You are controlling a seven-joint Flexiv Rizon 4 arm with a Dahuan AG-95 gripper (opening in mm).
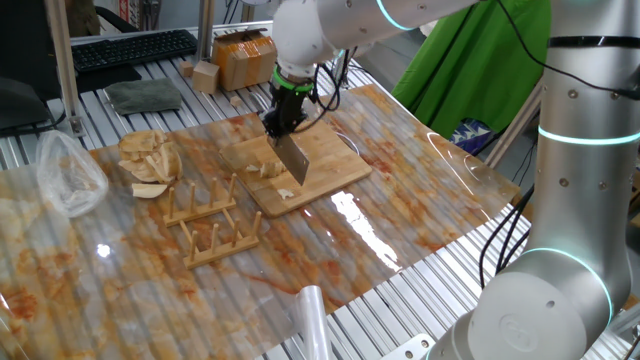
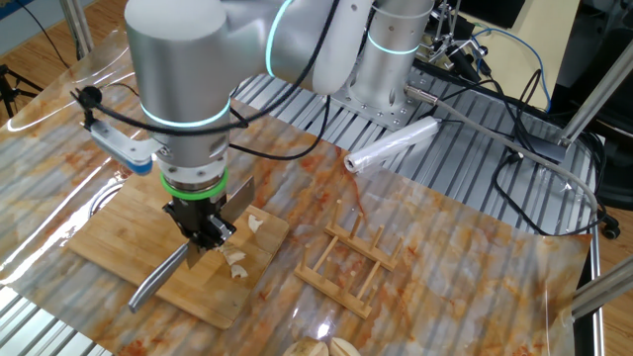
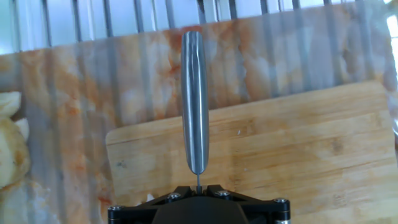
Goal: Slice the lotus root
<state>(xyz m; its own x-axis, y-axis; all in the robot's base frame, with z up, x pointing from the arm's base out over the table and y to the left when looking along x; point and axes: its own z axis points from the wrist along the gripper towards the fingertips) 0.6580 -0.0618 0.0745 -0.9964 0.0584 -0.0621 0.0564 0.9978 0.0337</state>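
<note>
Clamping a knife (image 1: 292, 160), the tool (image 1: 283, 118) points straight down over the bamboo cutting board (image 1: 335, 165), its fingers closed tight on the knife. From one fixed view the broad steel blade hangs below the tool, tilted, with its lower edge just above the board. From the other fixed view the knife's handle (image 2: 158, 279) sticks out low toward the board's near edge, while the tool (image 2: 206, 235) sits under a green ring on the wrist. The hand view looks along the metal handle (image 3: 194, 99), which runs up the middle of the picture, over the board (image 3: 298, 149) and the tabletop (image 3: 93, 81) beyond.

The lotus root (image 1: 268, 168) lies on the board as several small pale bits: a few just beside the blade and one more (image 1: 285, 193) nearer the board's front edge. In the other fixed view the same bits (image 2: 237, 259) lie next to the tool, toward the wooden rack.

A wooden dish rack (image 1: 210, 225) stands on the tabletop beside the board. A heap of tan curved slices (image 1: 148, 160) rests close by on the far side of the rack, next to a clear plastic bag (image 1: 68, 175). A roll of plastic film (image 2: 391, 146) lies near the arm's base.
</note>
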